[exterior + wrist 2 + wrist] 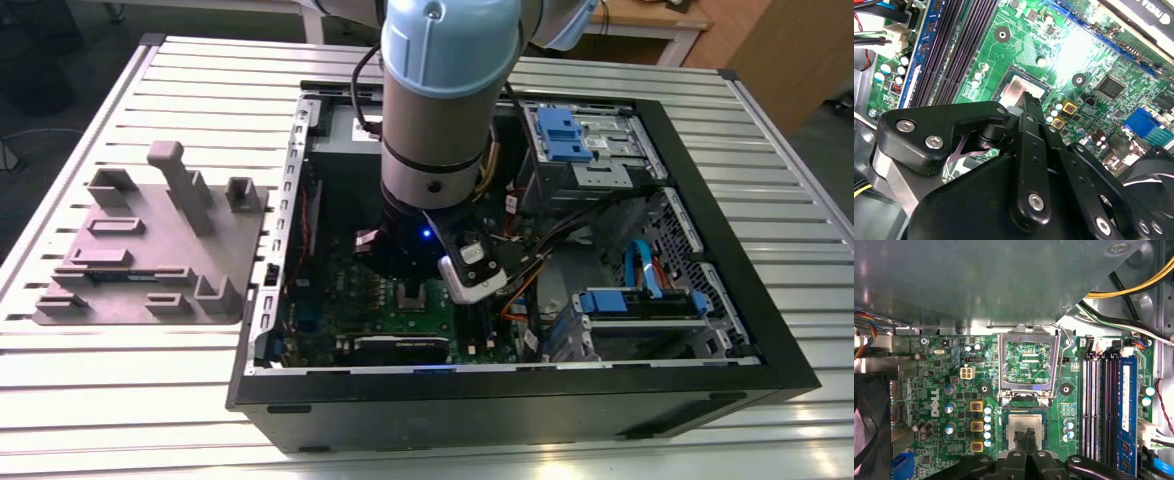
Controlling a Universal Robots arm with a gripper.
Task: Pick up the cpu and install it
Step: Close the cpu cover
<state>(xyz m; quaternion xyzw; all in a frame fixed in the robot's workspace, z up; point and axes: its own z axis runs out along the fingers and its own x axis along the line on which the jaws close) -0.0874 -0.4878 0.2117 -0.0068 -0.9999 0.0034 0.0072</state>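
The cpu [1024, 421] lies flat in its socket on the green motherboard [939, 390], silver top up, between the raised hinged socket frame [1028, 362] and the gripper [1024, 437]. The gripper's fingertips are drawn together over the middle of the cpu [1014, 90]; whether they touch it, I cannot tell. Long black memory slots [1099, 405] run beside the socket. The open computer case [534, 400] stands near the tabletop's [134, 400] front edge.
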